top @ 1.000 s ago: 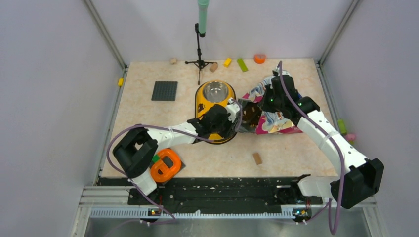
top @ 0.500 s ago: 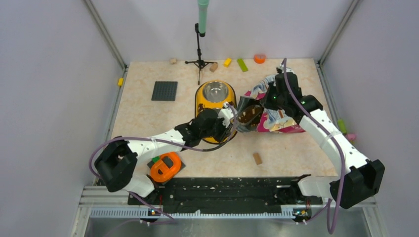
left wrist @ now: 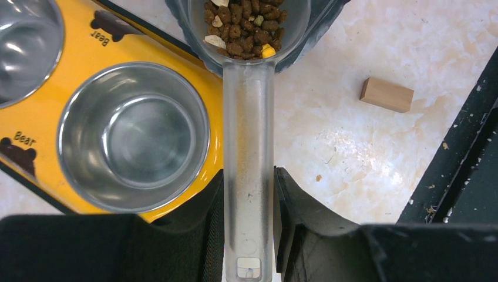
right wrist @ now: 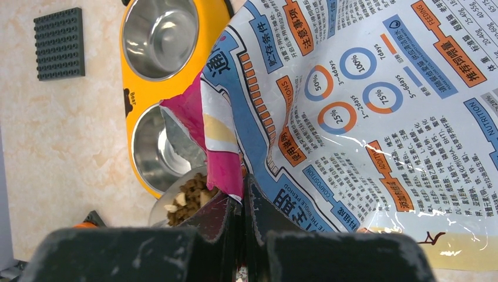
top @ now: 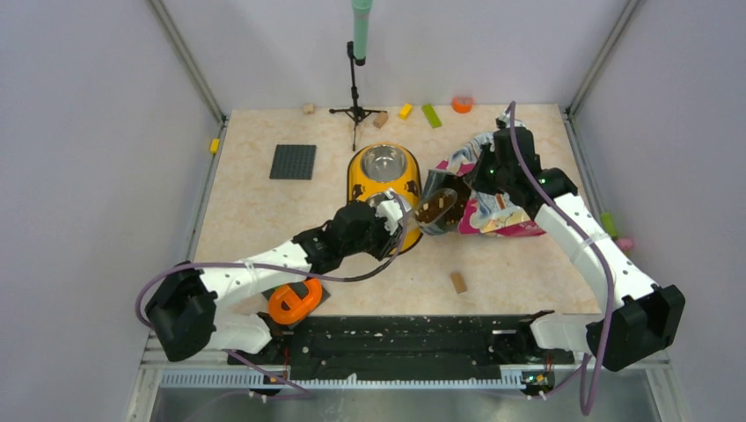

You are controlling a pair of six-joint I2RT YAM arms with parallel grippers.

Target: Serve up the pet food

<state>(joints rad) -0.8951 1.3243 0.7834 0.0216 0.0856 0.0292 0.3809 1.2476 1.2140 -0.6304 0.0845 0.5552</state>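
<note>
My left gripper (left wrist: 248, 194) is shut on the handle of a clear plastic scoop (left wrist: 248, 129). Its cup holds brown kibble (left wrist: 246, 29) with a few pale bits. In the top view the scoop (top: 437, 207) hangs at the mouth of the pink bag (top: 493, 215), just right of the yellow two-bowl feeder (top: 356, 185). The near steel bowl (left wrist: 134, 136) is bare and sits left of the scoop handle. My right gripper (right wrist: 242, 202) is shut on the pink edge of the bag (right wrist: 364, 106) and holds the mouth up. The scoop's kibble (right wrist: 189, 195) shows below that edge.
A tan wooden block (top: 457, 281) lies near the front, also in the left wrist view (left wrist: 386, 94). A black baseplate (top: 292, 162), a microphone tripod (top: 355, 110) and small coloured blocks (top: 431, 115) stand at the back. An orange ring object (top: 295, 297) lies front left.
My left arm has drawn back toward the near left, pulling the filled scoop out of the bag mouth. My right gripper has shifted slightly back and right, still holding the bag.
</note>
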